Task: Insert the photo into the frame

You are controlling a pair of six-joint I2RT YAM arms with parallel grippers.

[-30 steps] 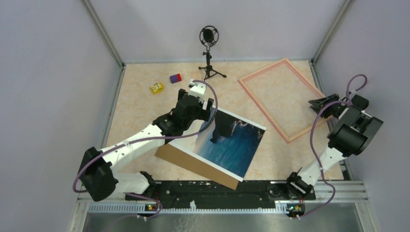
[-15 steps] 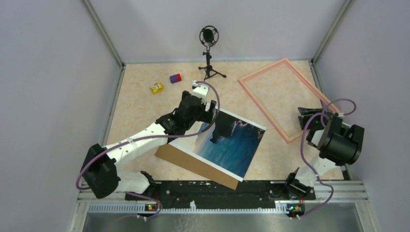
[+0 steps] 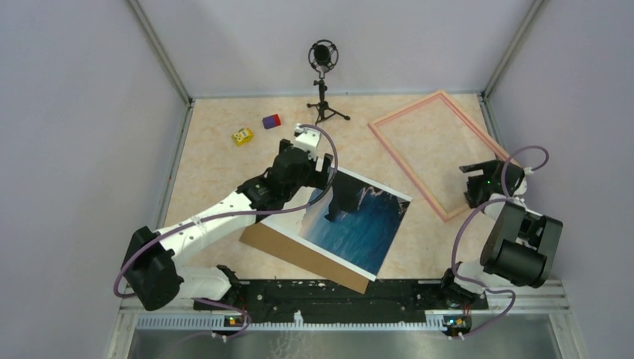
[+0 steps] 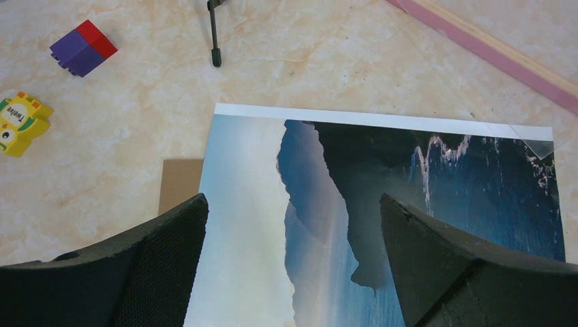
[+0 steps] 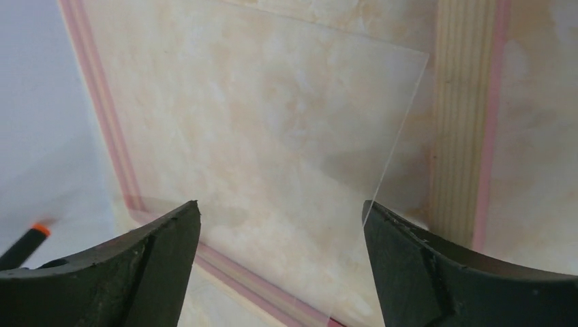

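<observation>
The photo (image 3: 357,221), dark cliff over blue sea, lies tilted on a brown backing board (image 3: 299,254) at the table's front middle. It fills the lower middle of the left wrist view (image 4: 382,184). My left gripper (image 3: 320,173) is open and hovers well above the photo's far left corner; its fingers (image 4: 157,252) straddle the pale sky part, holding nothing. The pink frame (image 3: 395,149) lies flat at the back right. My right gripper (image 3: 477,188) is open above the frame's near right corner. The right wrist view shows the frame's rail (image 5: 467,122) and a clear sheet (image 5: 272,150) inside it.
A microphone on a small tripod (image 3: 324,82) stands at the back middle. A yellow toy block (image 3: 241,136) and a purple-and-red block (image 3: 271,120) lie at the back left. Metal uprights and walls bound the table on both sides.
My right arm has shifted a little, keeping its gripper just over the frame's near right corner. My left arm has barely moved. The photo has not moved.
</observation>
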